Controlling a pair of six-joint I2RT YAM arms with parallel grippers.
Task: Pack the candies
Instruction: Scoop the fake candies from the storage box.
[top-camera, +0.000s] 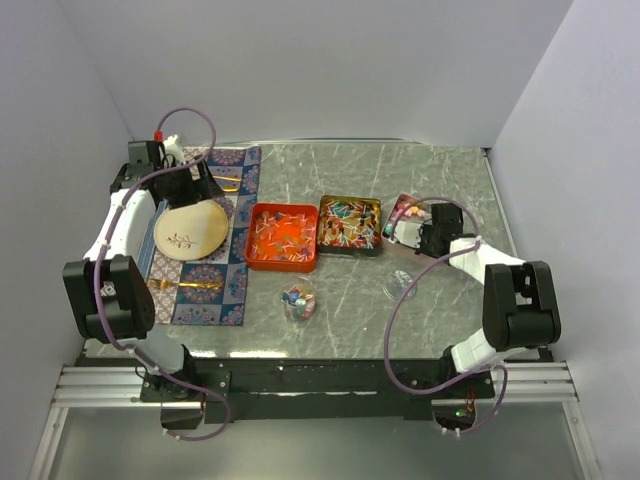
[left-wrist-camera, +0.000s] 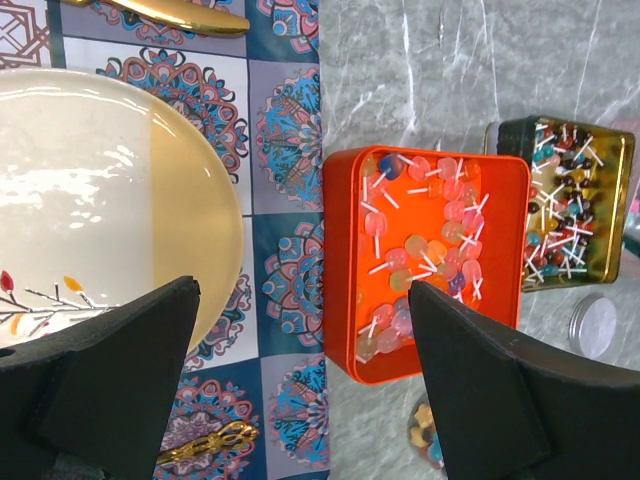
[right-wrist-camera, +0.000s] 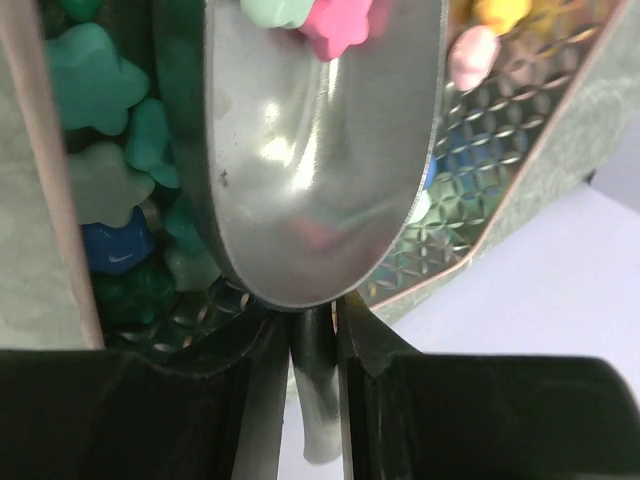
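Star-shaped candies (right-wrist-camera: 95, 85) in green, blue, pink and yellow lie in a patterned tin (top-camera: 403, 213) at the right. My right gripper (right-wrist-camera: 315, 322) is shut on the handle of a metal scoop (right-wrist-camera: 320, 160). The scoop's bowl sits in that tin, with a pink candy (right-wrist-camera: 335, 25) and a pale green one at its far end. A small clear jar (top-camera: 298, 300) holding several candies stands at the front centre. My left gripper (left-wrist-camera: 300, 390) hangs open and empty above the placemat (left-wrist-camera: 290, 140), beside the plate (left-wrist-camera: 110, 200). In the top view the left gripper (top-camera: 192, 182) is at the far left.
An orange tray (top-camera: 282, 237) and a gold tin (top-camera: 350, 224), both full of lollipops, stand mid-table. A round lid (top-camera: 398, 283) lies near the right arm. Gold cutlery (left-wrist-camera: 205, 443) lies on the placemat on either side of the plate.
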